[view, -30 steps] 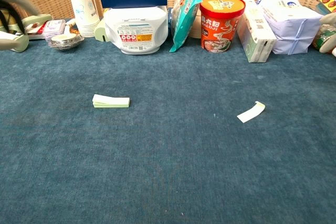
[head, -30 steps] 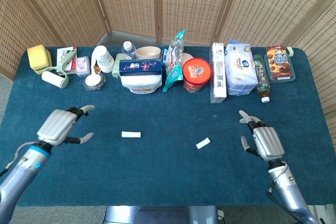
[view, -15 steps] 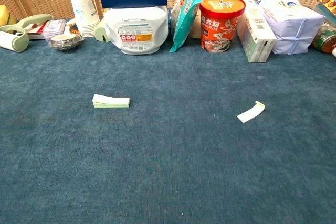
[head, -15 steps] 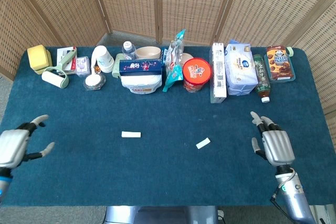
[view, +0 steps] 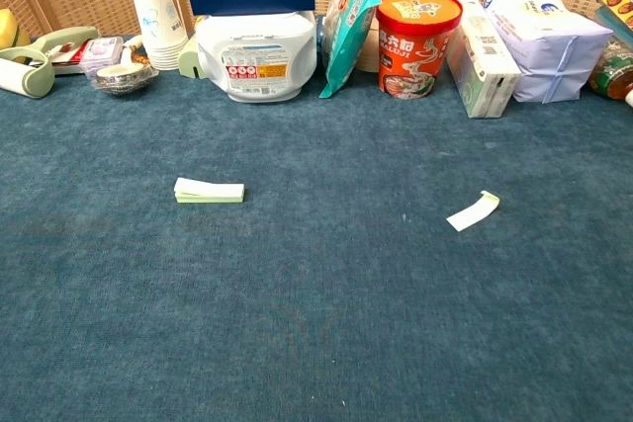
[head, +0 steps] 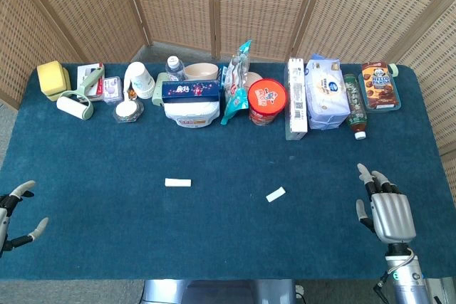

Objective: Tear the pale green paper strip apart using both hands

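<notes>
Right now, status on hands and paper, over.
Left hand and right hand open, at table edges. Two pale green pieces lie apart: left piece, right piece. Nothing near them.

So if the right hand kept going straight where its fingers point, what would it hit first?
Probably the bottle lying at the back row; the right hand has bare cloth ahead until there, though depth is uncertain.
</notes>
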